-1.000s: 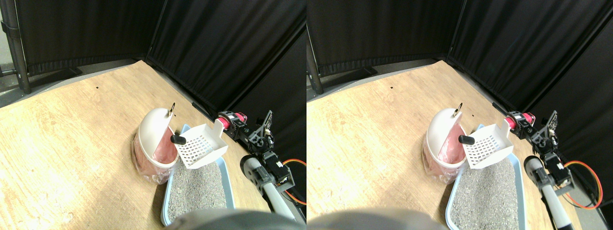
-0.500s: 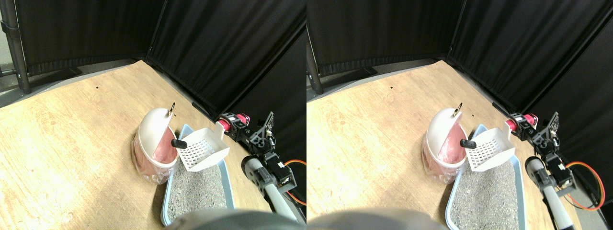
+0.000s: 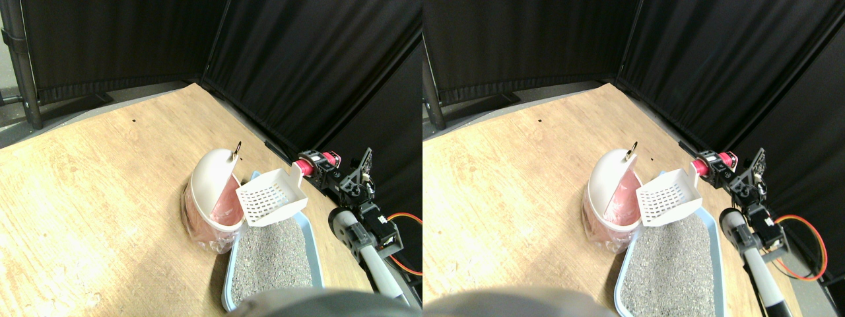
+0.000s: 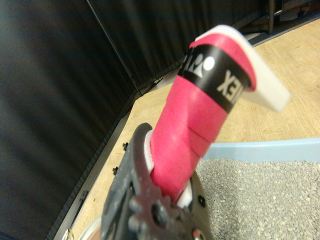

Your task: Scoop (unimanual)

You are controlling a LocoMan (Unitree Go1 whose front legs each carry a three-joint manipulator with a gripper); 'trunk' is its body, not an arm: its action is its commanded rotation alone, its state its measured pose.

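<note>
Presently we judge the scoop-and-dump nearly done: the scoop's slotted pan looks empty, so what remains, as we read it, is carrying it clear. We use the litter tray as landmark.

- Wooden floor [image 3: 99,172], one, under the litter tray.
- Litter tray [image 3: 311,238], one, pale blue, filled with grey litter [image 3: 274,257].
- Bin [image 3: 212,198], one, white domed lid, pink liner, touching the tray's far corner.
- Scoop [image 3: 272,197], one, white, raised over the tray's far end, its lip at the bin's mouth.
- Right tool [image 3: 315,165], one, beyond the tray's far right edge, clamped round the scoop's pink-wrapped handle [image 4: 192,130].
</note>
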